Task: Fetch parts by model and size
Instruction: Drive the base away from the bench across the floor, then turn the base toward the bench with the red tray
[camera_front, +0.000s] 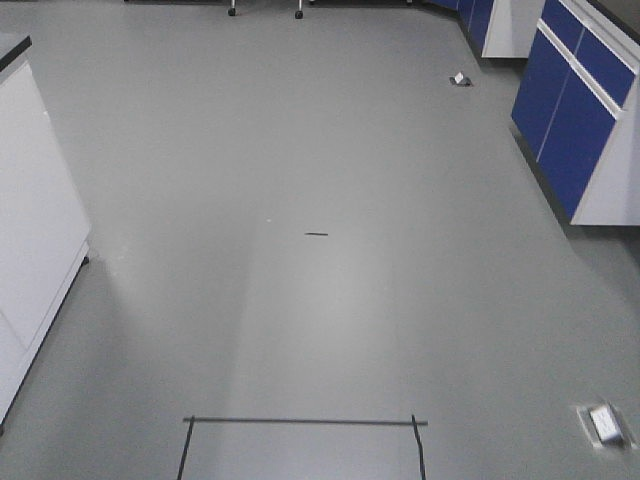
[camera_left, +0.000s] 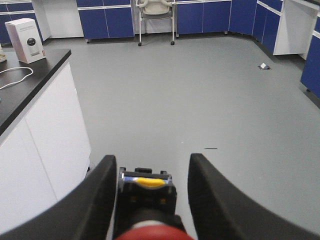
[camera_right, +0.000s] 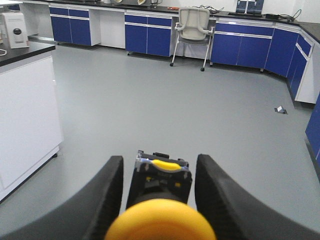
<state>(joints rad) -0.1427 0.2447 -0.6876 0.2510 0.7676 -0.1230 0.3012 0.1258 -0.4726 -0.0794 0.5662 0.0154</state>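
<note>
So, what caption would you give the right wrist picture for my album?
Right tool holds a yellow-capped push-button switch above the grey lab floor.

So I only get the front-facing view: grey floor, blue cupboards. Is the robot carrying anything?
Observer: Yes. The left wrist view shows a red-capped button between the left fingers.
Operator: And the other arm?
Observer: The right wrist view shows a yellow-capped button between the right fingers.
Operator: Anything on top of that white cabinet at my left?
Observer: A white box stands on its black counter, with a white cable lying near it.
</note>
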